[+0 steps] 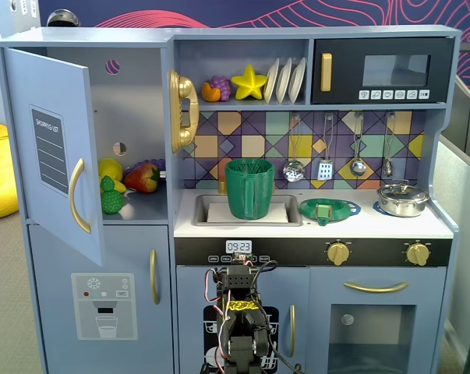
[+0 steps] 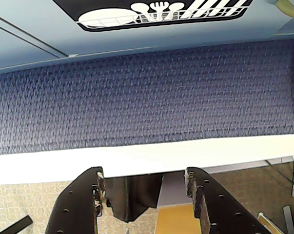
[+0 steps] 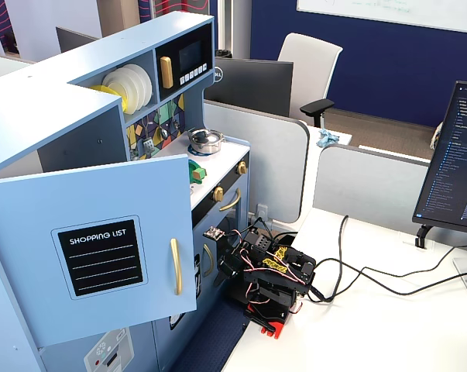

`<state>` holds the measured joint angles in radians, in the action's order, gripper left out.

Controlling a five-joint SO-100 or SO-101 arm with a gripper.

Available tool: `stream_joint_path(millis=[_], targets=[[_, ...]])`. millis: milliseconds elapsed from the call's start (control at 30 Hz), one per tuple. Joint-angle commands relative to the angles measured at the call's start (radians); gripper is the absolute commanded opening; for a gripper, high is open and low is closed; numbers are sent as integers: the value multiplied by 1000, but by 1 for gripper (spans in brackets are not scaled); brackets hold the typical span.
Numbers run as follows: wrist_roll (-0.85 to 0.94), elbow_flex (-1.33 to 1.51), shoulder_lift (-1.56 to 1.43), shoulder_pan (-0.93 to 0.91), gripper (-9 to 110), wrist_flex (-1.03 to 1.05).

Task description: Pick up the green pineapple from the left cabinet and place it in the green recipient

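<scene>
The left cabinet [image 1: 133, 101] stands with its door [image 1: 54, 148] swung open. On its shelf the green pineapple [image 1: 111, 199] sits at the front left, below a yellow lemon and left of a red strawberry. The green recipient [image 1: 249, 188] stands upright in the sink. My arm [image 1: 242, 327] is folded low in front of the kitchen's base, far below both. My gripper [image 2: 144, 175] is open and empty in the wrist view and points at blue carpet and a white edge. The open door [image 3: 101, 248] hides the pineapple in the side fixed view.
A flat green strainer dish [image 1: 329, 209] and a steel pot [image 1: 402, 199] sit on the counter right of the sink. The microwave [image 1: 383, 72] is at the top right. The arm's base [image 3: 272, 275] sits on a white table with cables.
</scene>
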<state>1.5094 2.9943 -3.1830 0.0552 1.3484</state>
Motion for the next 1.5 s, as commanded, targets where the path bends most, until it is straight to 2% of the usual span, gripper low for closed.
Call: stream_joint_path(millis=[0, 367, 467, 567, 667, 733, 800, 867, 1067, 1200, 1467], targets=[[15, 3, 5, -31, 0, 184], [66, 2, 6, 17, 0, 150], [41, -9, 12, 106, 1, -32], [78, -64, 87, 265, 2, -324], [40, -161, 204, 457, 6, -684], [-12, -249, 253, 546, 8, -822], [-63, -339, 282, 607, 14, -885], [-46, -428, 316, 629, 25, -913], [23, -588, 410, 673, 34, -957], [67, -632, 486, 693, 38, -1034], [215, -669, 673, 706, 36, -1259]])
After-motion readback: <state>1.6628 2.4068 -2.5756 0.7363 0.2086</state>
